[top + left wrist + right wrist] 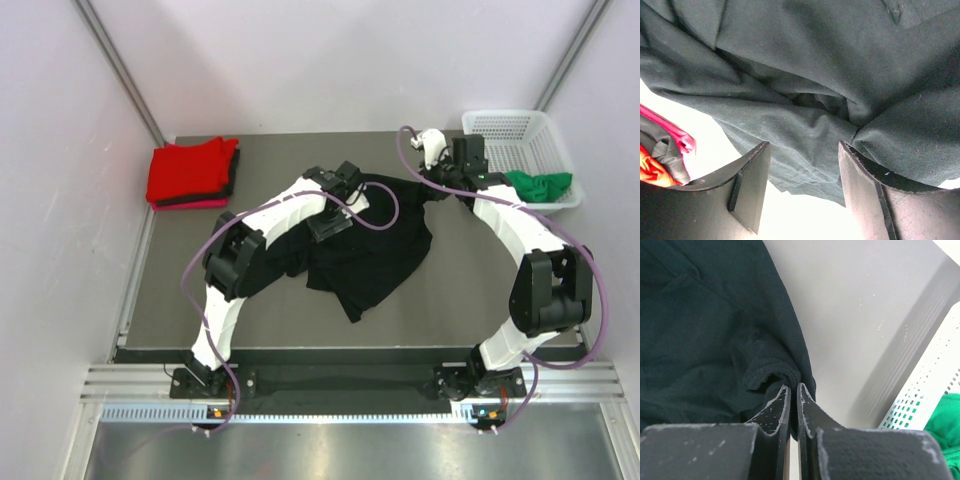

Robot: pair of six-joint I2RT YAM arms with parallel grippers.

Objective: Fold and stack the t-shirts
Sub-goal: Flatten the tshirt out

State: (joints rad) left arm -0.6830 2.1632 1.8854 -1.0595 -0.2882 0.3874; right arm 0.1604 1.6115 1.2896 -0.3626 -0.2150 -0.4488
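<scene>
The black t-shirt (375, 255) lies crumpled across the middle of the table. My right gripper (794, 386) is shut on a hem of this shirt (700, 330) at its back right corner (432, 190). My left gripper (802, 147) is open at the shirt's back left part (348, 185). A fold of the dark cloth (805, 75) hangs just beyond its fingertips, not pinched. A folded red t-shirt (190, 170) tops a pile at the back left, with a pink edge (205, 204) under it. A green t-shirt (540, 185) lies bunched in the basket.
The white mesh basket (520, 130) stands at the back right corner, close beside my right gripper, its wall (920, 395) showing in the right wrist view. The pile's pink edge (670, 132) shows left of my left fingers. Grey walls enclose the table.
</scene>
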